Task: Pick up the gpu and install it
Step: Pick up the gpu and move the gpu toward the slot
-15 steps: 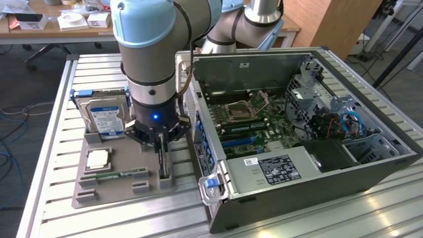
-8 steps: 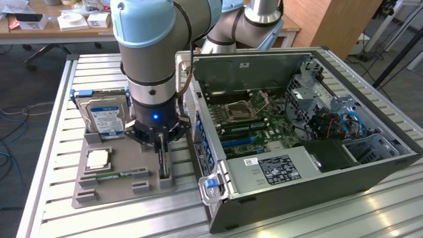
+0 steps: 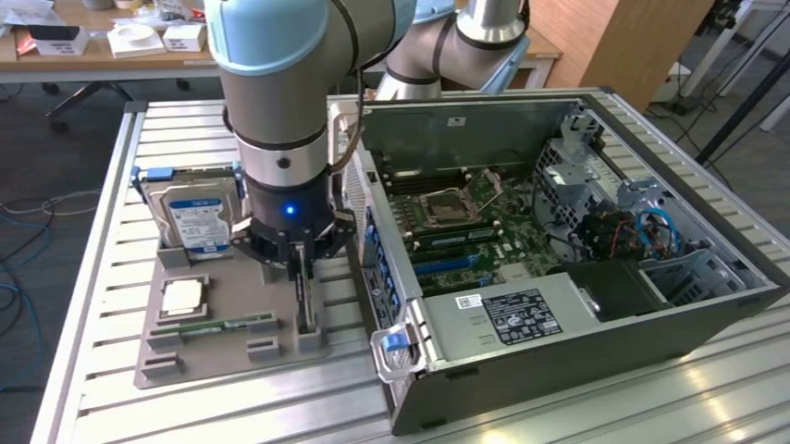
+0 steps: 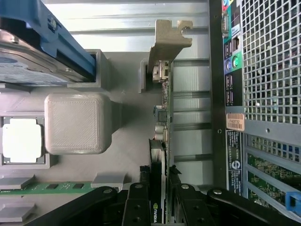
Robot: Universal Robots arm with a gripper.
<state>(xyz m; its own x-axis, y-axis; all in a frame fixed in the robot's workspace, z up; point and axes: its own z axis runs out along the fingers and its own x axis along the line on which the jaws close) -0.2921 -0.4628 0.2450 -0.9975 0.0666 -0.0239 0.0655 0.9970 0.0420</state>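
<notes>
- The gpu [image 4: 164, 117] is seen standing on edge in a slot of the grey holder [image 4: 127, 155], with its metal end bracket pointing away from the gripper [image 4: 160, 188].
- The fingers [image 4: 140, 202] are closed against both faces of the gpu, and the card is gripped while seated in its slot.
- Little room is left on one side: the perforated rear wall of the computer case [image 4: 263, 70] runs just beside the card's edge.
- In the exterior view, the gripper [image 3: 300, 264] is held straight down over the gpu [image 3: 303, 291], at the holder's [image 3: 235, 356] side nearest the case [image 3: 593, 324].
- An upright hard drive [image 3: 198, 217] is found near the arm, on the exterior view's left.
- A processor [image 3: 185, 294] is laid flat and a green memory stick [image 3: 222, 326] is stood on edge in the holder.
- The case is opened upward, and its motherboard [image 3: 482, 231] is exposed.
- Everything is set on a ribbed metal table [image 3: 161, 129]; a wooden workbench [image 3: 111, 60] is seen behind.
</notes>
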